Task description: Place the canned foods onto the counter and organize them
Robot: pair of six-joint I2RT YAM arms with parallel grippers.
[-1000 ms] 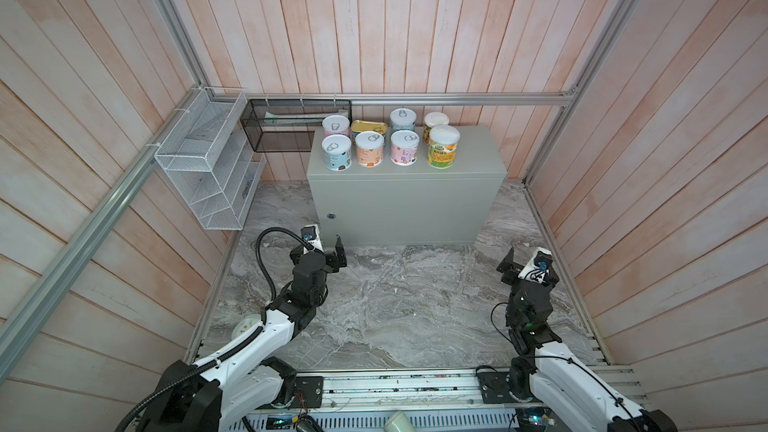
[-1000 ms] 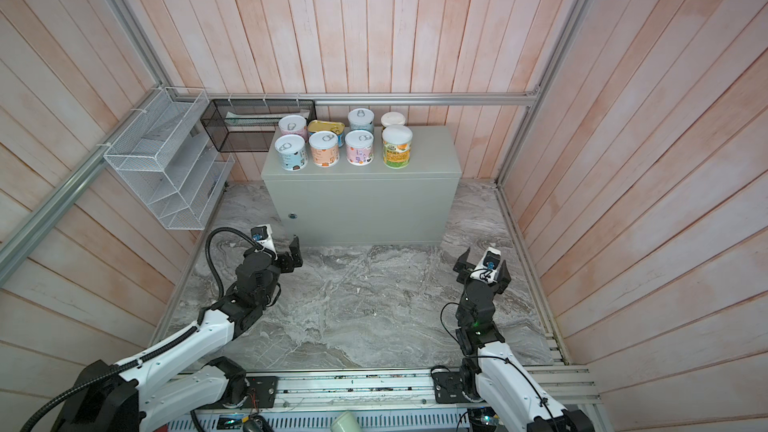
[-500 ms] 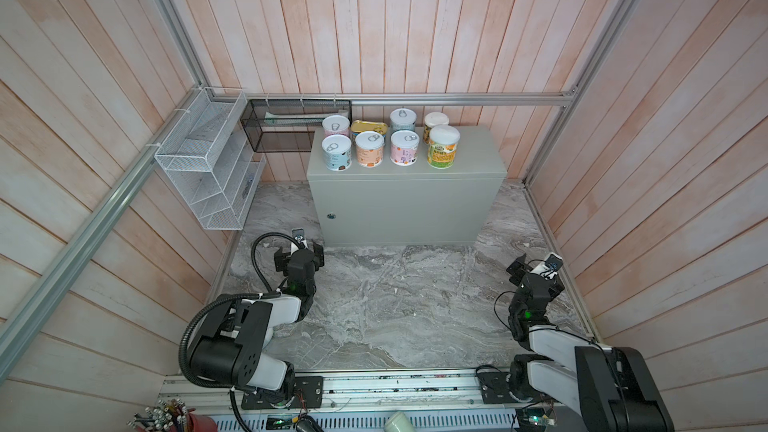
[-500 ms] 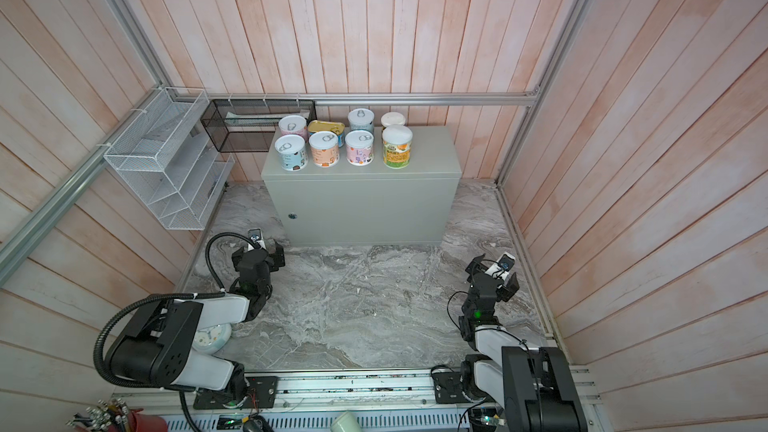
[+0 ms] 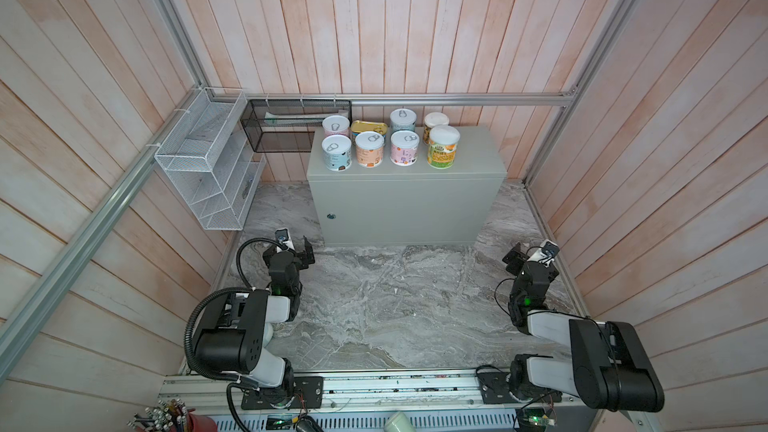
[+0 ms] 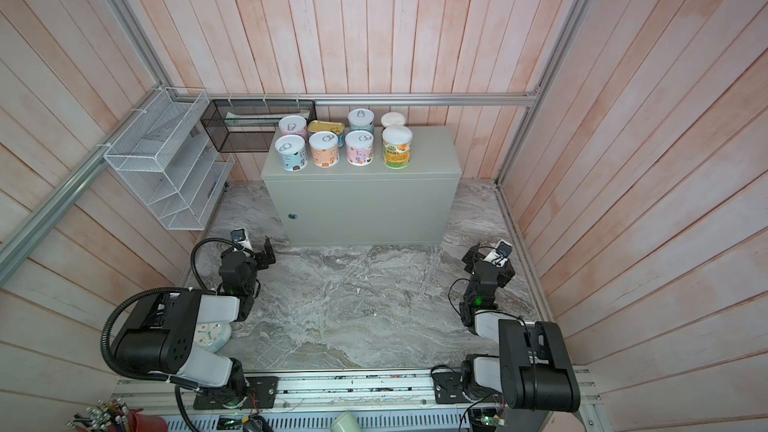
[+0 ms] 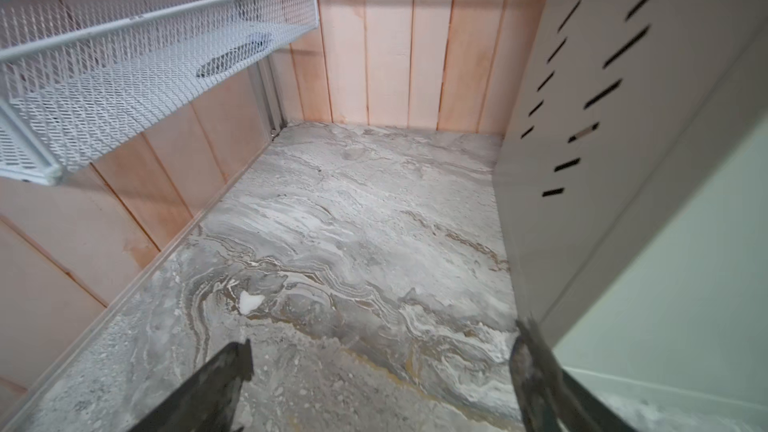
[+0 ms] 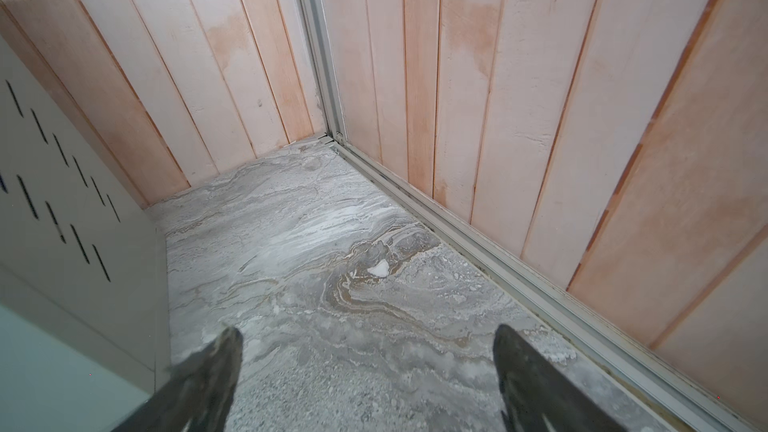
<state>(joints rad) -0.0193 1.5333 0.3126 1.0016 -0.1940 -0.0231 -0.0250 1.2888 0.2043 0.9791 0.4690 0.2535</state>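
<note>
Both top views overhead; wrist views low, beside counter [image 7: 582, 222].

The grey-green tabletop [image 5: 478, 155] bears two rows of four, toward its left: five pastel cans [image 5: 369, 149], a far-row gold tin [image 5: 365, 125], two white-lidded cans [image 5: 443, 151] rightmost.

The left arm [image 5: 232, 326] and right arm [image 5: 602, 359] have folded back, elbows raised. The left end effector [image 5: 291, 248] and right end effector [image 5: 531, 260] have sunk toward the marble surface [image 5: 395, 305].

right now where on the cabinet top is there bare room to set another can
The counter is bare on its right part, from the front orange-green can to the right edge. The left part is crowded: two rows of cans, gold tin among them.
</note>
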